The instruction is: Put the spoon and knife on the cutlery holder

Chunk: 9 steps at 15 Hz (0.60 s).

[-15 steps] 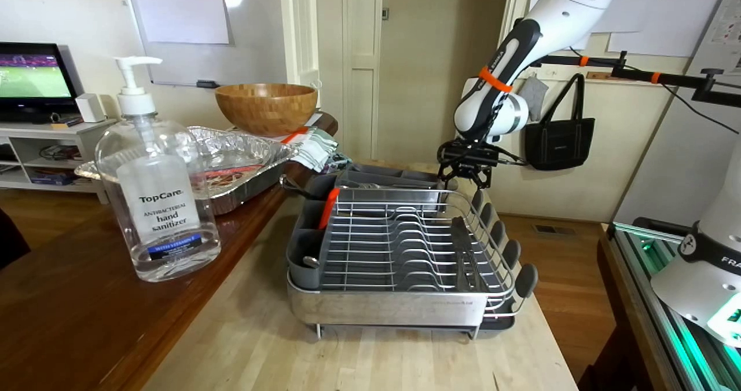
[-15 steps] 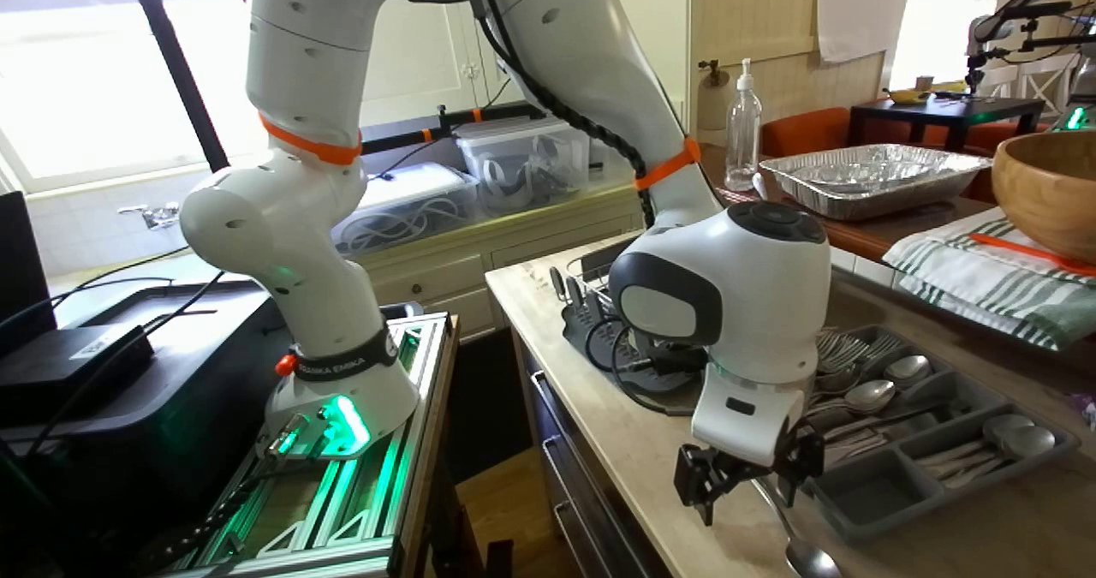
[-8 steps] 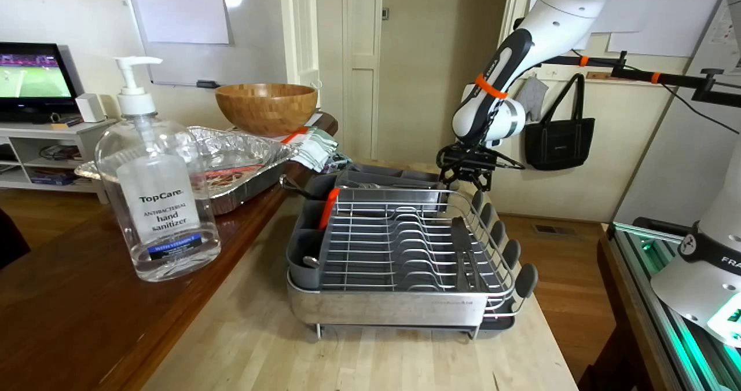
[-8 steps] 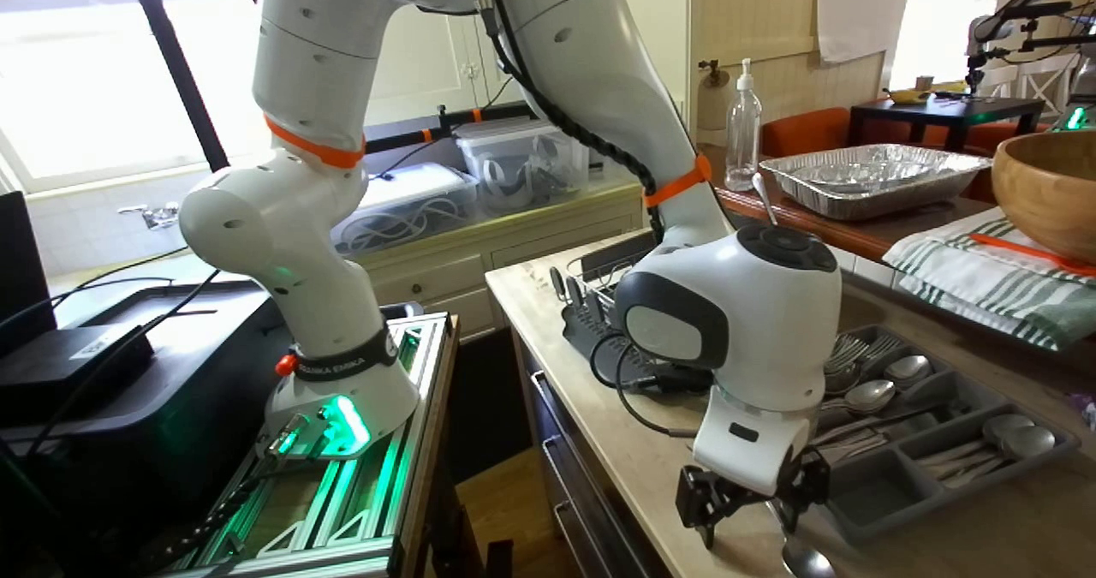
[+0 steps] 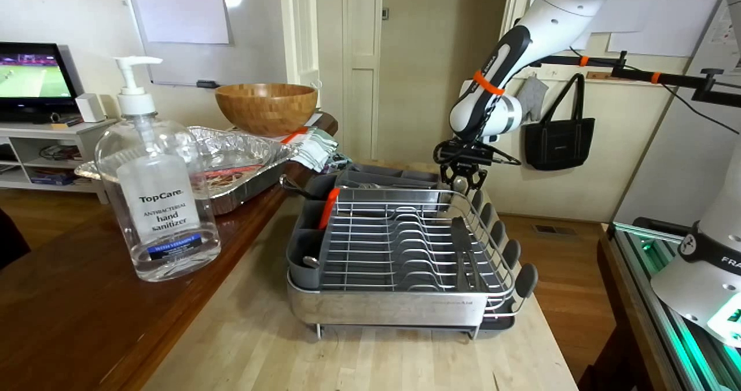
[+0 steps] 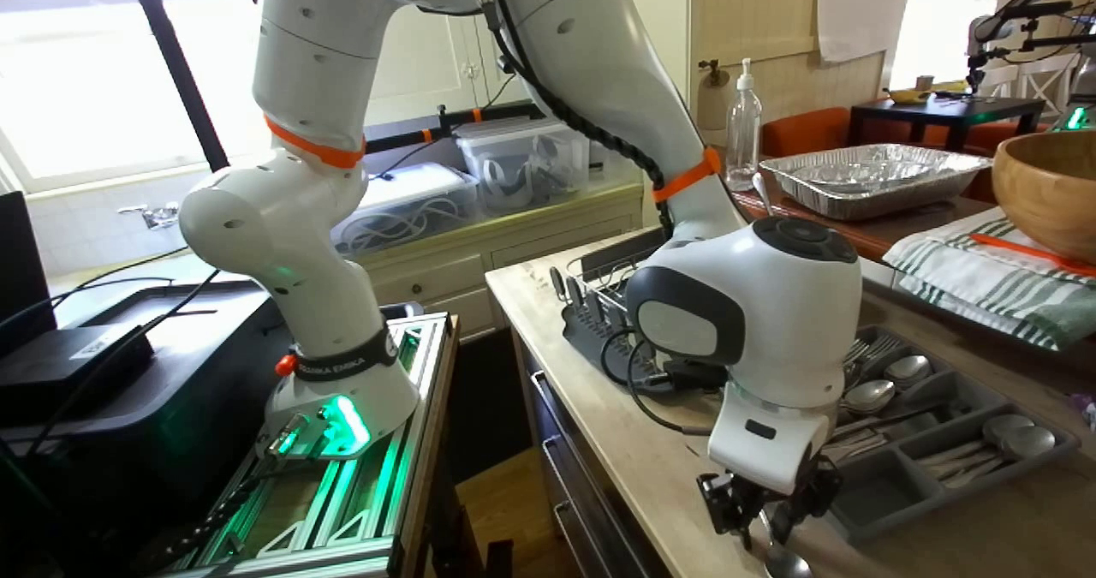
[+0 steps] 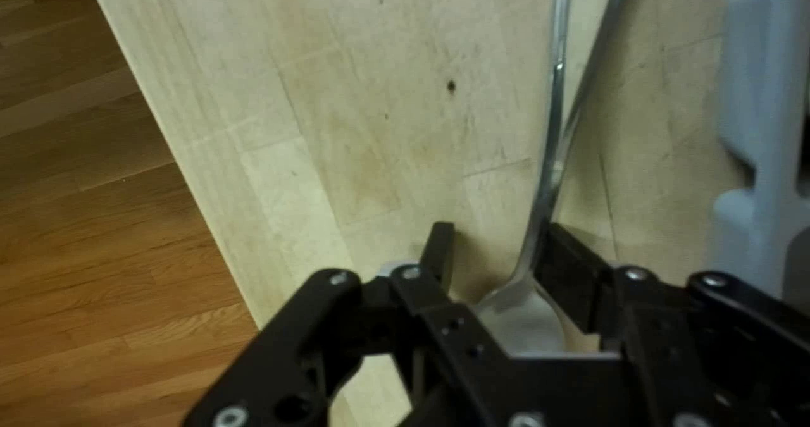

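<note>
A metal spoon (image 7: pixel 522 326) lies on the wooden table between the fingers of my gripper (image 7: pixel 497 243) in the wrist view. The right finger appears to touch its neck; a gap separates the left one from it. Two thin metal strips run up from the neck; I cannot tell whether both belong to this spoon. The bowl of the spoon (image 6: pixel 788 566) also shows below the gripper (image 6: pixel 764 539). Flat pieces that look like knives (image 5: pixel 461 246) lie in the dish rack. Grey cups (image 5: pixel 304 269) on the rack's side, one with a spoon inside, look like the cutlery holder.
Close beside the gripper stands a grey divided tray (image 6: pixel 882 492) with several spoons and forks. The wire dish rack (image 5: pixel 388 307) stands on the same table, whose edge runs near the gripper. A sanitizer bottle (image 5: pixel 165 205), foil pan (image 5: pixel 249 153) and wooden bowl (image 5: pixel 266 108) stand alongside.
My gripper has come down to the table and its fingers have drawn closer together around the spoon. In an exterior view the spoon has shifted slightly to the left.
</note>
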{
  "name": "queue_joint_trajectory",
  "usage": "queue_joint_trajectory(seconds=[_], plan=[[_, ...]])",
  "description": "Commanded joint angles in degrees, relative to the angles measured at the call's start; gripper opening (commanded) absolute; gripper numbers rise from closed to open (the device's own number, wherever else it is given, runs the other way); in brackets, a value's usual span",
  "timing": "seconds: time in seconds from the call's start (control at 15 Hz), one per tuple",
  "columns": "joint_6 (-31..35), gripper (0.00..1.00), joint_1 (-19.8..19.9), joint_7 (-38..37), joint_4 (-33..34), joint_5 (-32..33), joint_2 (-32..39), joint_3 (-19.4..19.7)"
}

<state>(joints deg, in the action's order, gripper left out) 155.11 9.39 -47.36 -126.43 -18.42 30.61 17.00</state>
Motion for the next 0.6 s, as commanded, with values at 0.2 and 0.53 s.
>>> queue_joint_trajectory(seconds=[0.2,0.53], plan=[[-0.57,0.00,-1.88,-2.48,-1.05,2.35,-0.87,2.07],[1.90,0.02,-0.74,7.64,-8.61,6.24,-11.62,1.92]])
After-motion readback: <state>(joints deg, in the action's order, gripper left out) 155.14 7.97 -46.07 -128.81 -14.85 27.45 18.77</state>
